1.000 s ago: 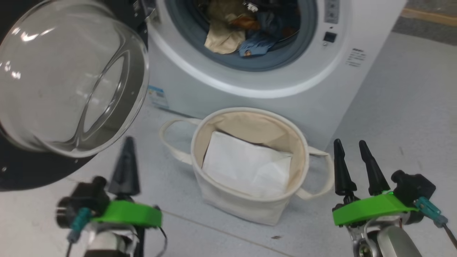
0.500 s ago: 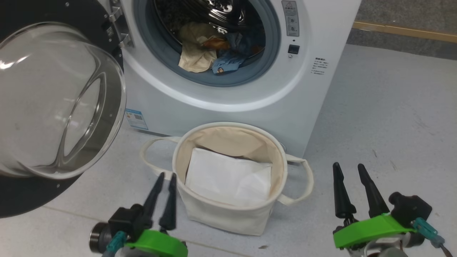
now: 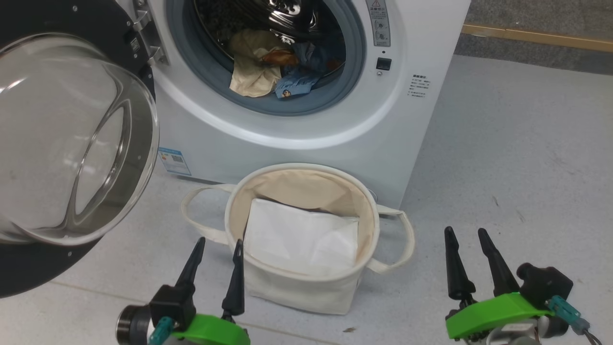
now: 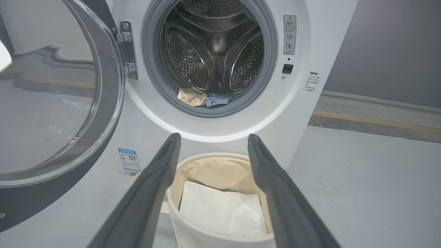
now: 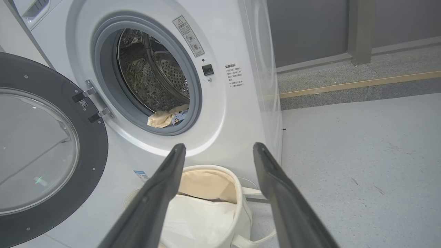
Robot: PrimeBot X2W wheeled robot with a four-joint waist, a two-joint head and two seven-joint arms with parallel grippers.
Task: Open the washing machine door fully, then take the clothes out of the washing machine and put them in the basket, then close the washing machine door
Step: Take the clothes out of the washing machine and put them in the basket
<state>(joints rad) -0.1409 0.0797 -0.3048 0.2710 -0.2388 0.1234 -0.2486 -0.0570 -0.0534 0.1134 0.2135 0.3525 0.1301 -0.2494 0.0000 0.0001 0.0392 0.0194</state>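
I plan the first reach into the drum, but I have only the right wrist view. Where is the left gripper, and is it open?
Observer: The left gripper is open and holds nothing; it is low, by the basket's front left.
Operator: Of the clothes I see only a cream edge and a little blue. Is there more?
Observer: Yes. In the head view the clothes form a heap: a cream piece at left, a blue piece at right, an orange-brown patch between them.
Operator: What lies in the basket?
Observer: A white sheet covers most of its inside.
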